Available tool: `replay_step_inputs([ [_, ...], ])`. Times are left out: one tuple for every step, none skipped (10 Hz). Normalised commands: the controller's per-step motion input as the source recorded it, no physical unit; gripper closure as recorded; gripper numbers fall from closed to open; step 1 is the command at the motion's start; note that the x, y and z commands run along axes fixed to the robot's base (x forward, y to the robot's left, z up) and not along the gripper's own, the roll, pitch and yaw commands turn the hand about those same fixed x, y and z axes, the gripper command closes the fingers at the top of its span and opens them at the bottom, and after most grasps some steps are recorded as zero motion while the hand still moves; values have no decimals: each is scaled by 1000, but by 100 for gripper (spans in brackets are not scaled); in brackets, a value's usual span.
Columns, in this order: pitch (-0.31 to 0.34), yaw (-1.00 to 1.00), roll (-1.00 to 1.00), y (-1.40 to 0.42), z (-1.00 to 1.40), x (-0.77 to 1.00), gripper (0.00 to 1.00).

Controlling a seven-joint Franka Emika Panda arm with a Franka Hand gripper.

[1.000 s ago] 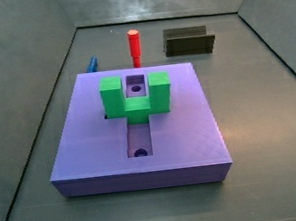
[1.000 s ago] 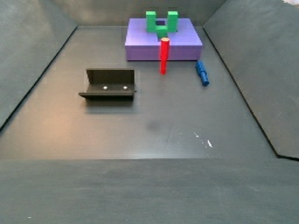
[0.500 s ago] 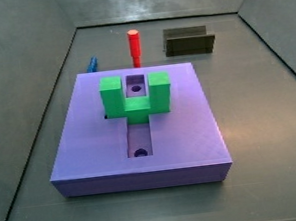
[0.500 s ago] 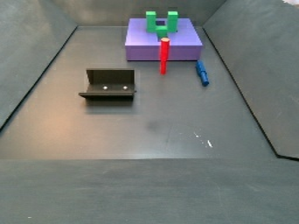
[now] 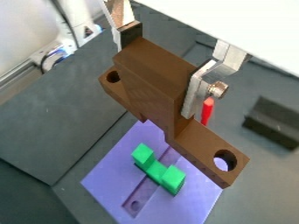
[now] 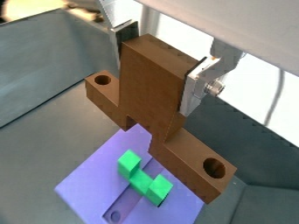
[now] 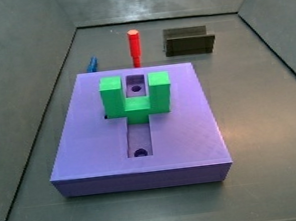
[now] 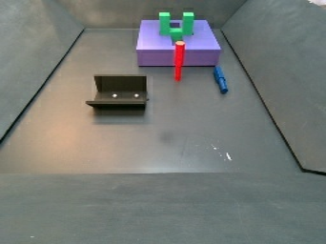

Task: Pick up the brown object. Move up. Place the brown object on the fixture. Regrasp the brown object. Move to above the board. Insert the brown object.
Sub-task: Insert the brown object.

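Where both wrist views look down past it, pincer [image 5: 163,66] [image 6: 163,61]: high over the worktop, not in frame in either side view.
Pincer state: clamped on the brown object [image 5: 152,79] [image 6: 158,87]; silver fingers [image 5: 201,83] [image 6: 201,80] press its two opposite faces.
Brown object: held off the floor, touching nothing but the pads; thick stem between the fingers, flat bar across its lower end, round hole near each bar end [image 5: 223,161] [image 6: 103,80].
Board [image 5: 117,179] [image 6: 93,188] [image 7: 180,129] [image 8: 159,52]: lavender slab, well below pincer, partly hidden by the held piece in the wrist views.
Green block [image 5: 158,168] [image 6: 142,173] [image 7: 133,96] [image 8: 176,26]: U-shaped, sits on board astride the slot [image 7: 139,139], below pincer.
Red peg [image 5: 207,108] [image 7: 134,47] [image 8: 178,61]: upright on the floor just off the board edge, far below pincer.
Fixture [image 5: 271,122] [image 7: 189,42] [image 8: 118,92]: on the floor, apart from board, off to one side of pincer & well below.
Blue piece [image 7: 91,65] [image 8: 220,78]: lies on the floor beside board, nr red peg.
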Motion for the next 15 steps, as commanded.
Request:
replay_step_inputs([
  [-144, -929, -149, -63, -331, -26, 100],
  [-120, -989, -86, -37, -483, -40, 100],
  [-91, -1000, -59, -23, -551, -34, 100],
  [-81, -1000, -54, -17, -566, -29, 100],
  [-76, -1000, -54, -14, -571, -26, 100],
  [-69, -1000, -56, -14, -569, -26, 100],
  [-67, -1000, -57, -14, -566, -26, 100],
  [-94, -1000, -79, -17, -514, -26, 100],
  [-194, -937, -154, -63, -329, -49, 100],
  [-209, -926, -166, -71, -309, -54, 100],
  [-210, -929, -164, -71, -303, -54, 100],
  [-204, -931, -161, -71, -291, -49, 100],
  [-101, -991, -107, -60, -260, 0, 100],
  [-36, -1000, -84, -37, -246, 0, 100],
  [-4, -1000, -93, -40, -200, 0, 100],
])
